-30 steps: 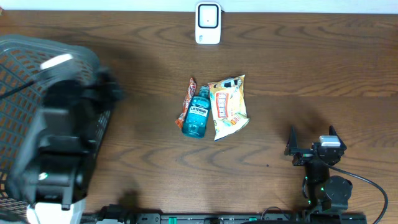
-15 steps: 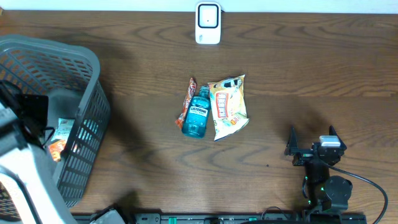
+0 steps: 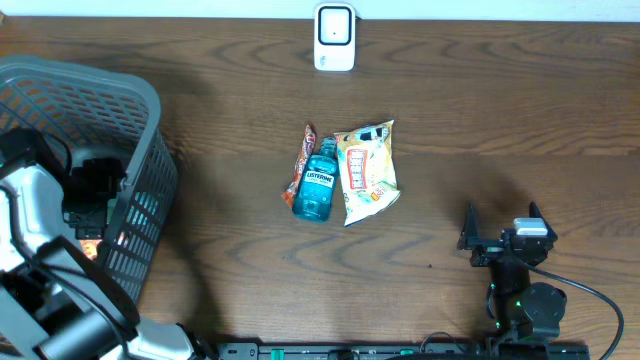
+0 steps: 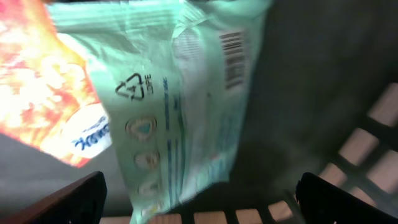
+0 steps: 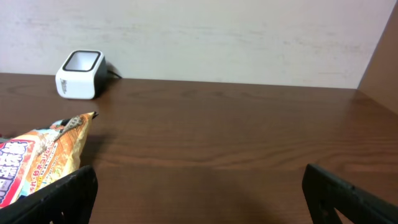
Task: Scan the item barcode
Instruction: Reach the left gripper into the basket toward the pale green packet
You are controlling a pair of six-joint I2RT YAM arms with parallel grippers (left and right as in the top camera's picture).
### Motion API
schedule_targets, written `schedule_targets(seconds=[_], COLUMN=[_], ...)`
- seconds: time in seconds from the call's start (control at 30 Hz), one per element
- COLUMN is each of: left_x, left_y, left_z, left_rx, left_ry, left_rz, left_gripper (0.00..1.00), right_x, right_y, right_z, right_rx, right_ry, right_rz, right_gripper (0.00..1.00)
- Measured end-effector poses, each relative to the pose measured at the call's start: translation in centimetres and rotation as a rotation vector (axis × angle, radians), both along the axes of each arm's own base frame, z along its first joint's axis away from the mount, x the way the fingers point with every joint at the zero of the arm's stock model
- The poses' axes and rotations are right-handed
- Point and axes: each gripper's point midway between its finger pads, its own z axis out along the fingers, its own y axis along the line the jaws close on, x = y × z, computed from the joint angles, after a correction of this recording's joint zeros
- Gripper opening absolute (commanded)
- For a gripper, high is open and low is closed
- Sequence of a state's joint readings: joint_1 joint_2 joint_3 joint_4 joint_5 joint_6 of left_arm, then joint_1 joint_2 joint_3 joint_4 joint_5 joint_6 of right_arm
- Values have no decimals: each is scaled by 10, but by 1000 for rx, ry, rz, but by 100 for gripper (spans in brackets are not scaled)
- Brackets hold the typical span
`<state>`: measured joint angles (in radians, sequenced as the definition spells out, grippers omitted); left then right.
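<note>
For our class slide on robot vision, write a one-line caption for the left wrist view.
Left gripper, jaws open, above a green packet in the basket, its barcode facing the camera.

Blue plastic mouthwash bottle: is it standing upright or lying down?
Lying down: the blue plastic mouthwash bottle shows its whole labelled side from overhead.

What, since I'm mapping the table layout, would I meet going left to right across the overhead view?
Grey basket → orange snack packet → blue mouthwash bottle → yellow snack bag → right gripper.
</note>
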<state>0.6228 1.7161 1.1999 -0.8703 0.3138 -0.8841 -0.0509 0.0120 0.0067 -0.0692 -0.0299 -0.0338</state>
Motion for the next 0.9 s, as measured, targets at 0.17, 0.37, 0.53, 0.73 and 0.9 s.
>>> schedule_targets(seconds=[0.17,0.37,0.53,0.73,0.9], left_x=[4,15,11,5,6], left_y=[-5,-14,-15,-7,-3], left_z=[-16,-21,-26,-28,-26], left_rx=[-30,-15,58,156,189], left_ry=[22,15,79,141,137], left_rz=[-22,-79,-116,-152,-197], left_gripper=[98,99,73,7,8], right_x=[0,0,0,0,0], right_y=[0,0,0,0,0], right_z=[0,0,0,0,0], right_rx=[0,0,0,0,0], right_ry=[0,0,0,0,0], right_rz=[0,0,0,0,0], right_gripper=[99,99,99,99,99])
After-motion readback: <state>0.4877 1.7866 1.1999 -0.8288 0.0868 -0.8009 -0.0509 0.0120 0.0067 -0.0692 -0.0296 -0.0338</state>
